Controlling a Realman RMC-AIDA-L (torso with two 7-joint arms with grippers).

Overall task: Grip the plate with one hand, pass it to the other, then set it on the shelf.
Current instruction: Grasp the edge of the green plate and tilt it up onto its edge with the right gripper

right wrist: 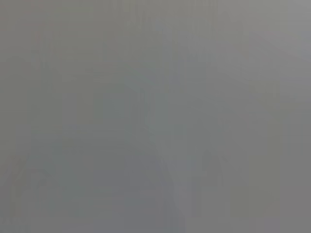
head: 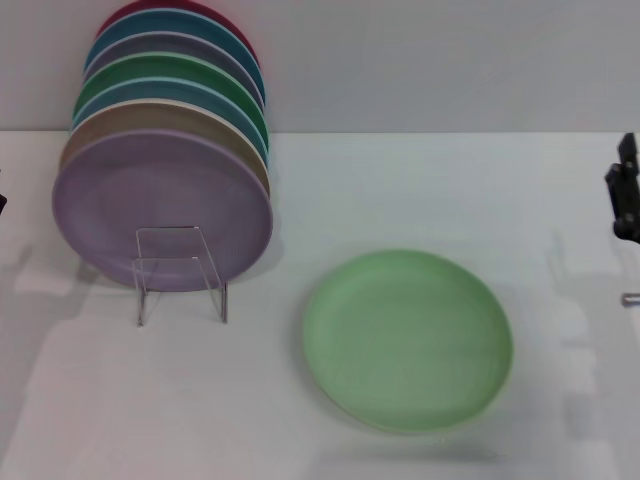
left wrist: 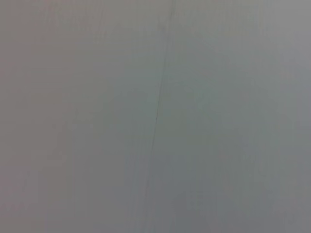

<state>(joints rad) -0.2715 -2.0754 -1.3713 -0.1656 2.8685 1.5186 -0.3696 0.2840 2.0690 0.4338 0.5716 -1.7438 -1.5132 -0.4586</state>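
1. Your plate [head: 408,340], the pale mint-green one, lies flat on the white table [head: 450,190], near the front and right of centre, touched by nothing.
2. The shelf [head: 180,272], a metal wire stand, sits well to the plate's left, with a lilac plate [head: 160,205] leaning upright behind it at the front of a row of coloured plates [head: 175,90]. Whether the stand itself carries that row you cannot tell from here.
3. The right gripper [head: 625,195] shows only as a dark sliver at the right edge, well clear of the plate; whether its fingers are spread or closed cannot be told.
4. The left gripper is barely a speck at the left edge, and both wrist views show only blank grey.
5. Judged from this, the first grip has not begun. Your next move is likely bringing the right gripper down to the plate's near rim, low enough to catch that shallow edge.
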